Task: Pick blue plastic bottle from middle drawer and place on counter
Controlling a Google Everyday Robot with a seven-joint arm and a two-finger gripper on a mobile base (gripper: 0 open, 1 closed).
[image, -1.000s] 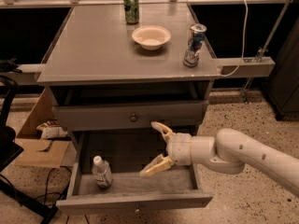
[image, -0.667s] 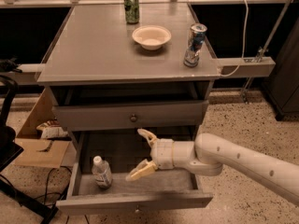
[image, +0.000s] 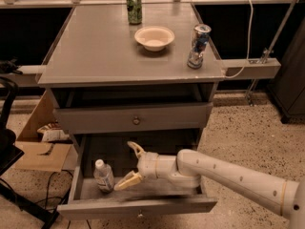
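Note:
The blue plastic bottle (image: 103,176), clear with a white cap, stands upright at the left end of the open middle drawer (image: 138,205). My gripper (image: 130,165) is inside the drawer, just right of the bottle. It is open, with one yellowish finger (image: 136,149) up and the other near the bottle's base, not around it. The counter (image: 100,46) is the grey top of the cabinet above.
On the counter stand a green can (image: 134,7), a white bowl (image: 154,37) and a silver-blue can (image: 198,46). A taller drawer front with a dark knob (image: 136,120) juts out above the open drawer. A cardboard box (image: 42,144) lies on the floor at left.
My gripper has moved left along the drawer, from its right half to right beside the bottle. It has stayed open. The bottle has not moved.

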